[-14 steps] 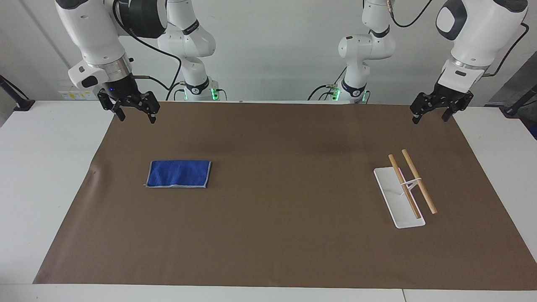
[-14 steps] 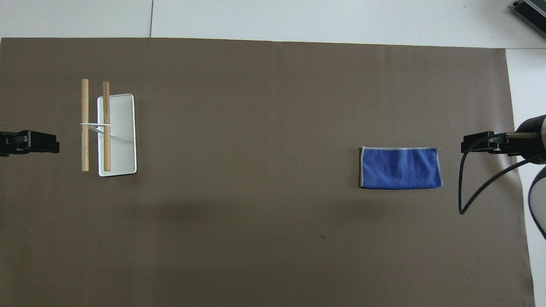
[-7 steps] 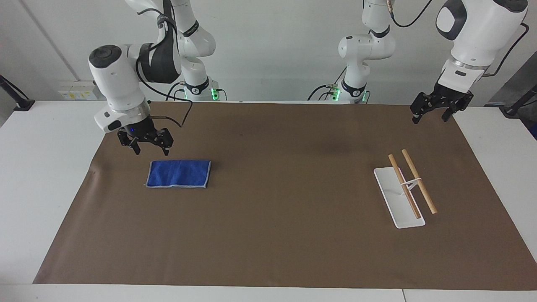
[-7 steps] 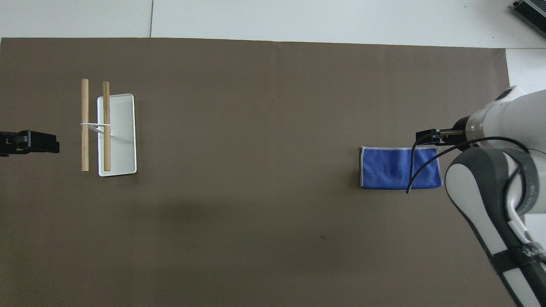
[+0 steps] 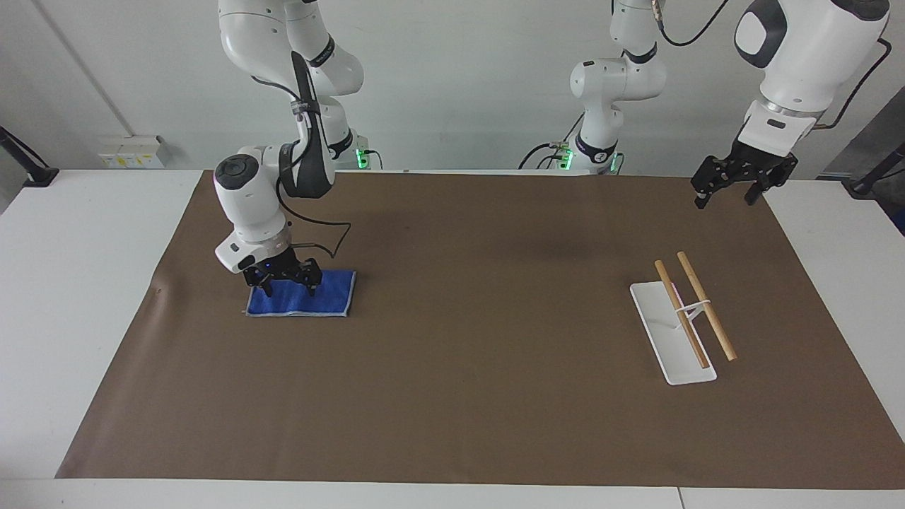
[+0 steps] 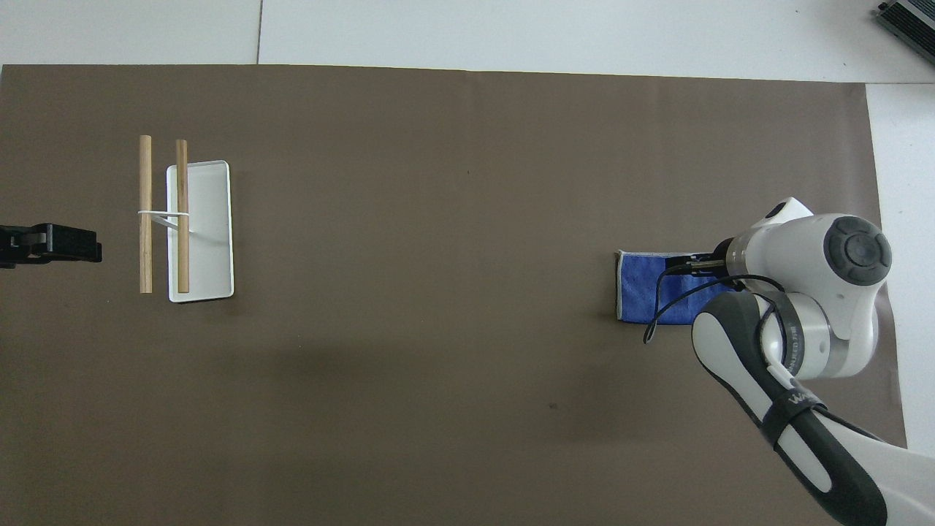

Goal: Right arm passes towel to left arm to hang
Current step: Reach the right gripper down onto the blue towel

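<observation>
My right tool (image 5: 282, 281) sits spread over the towel (image 5: 311, 297) — its long axis runs toward the idle left tool (image 5: 733, 185), also spread.

One camera sits high across the table, facing the robots and looking down at a slant, so both arm bases stand along the top of its picture and nearly the whole brown mat (image 5: 481, 396) shows from edge to edge, with white table (image 5: 78, 283) at either end. The other hangs high above the robots' own end, looking forward and steeply down, closer to the surface; the mat (image 6: 438, 409) fills most of its picture. Both share the mat's middle and both its ends, turned half a turn from each other.
</observation>
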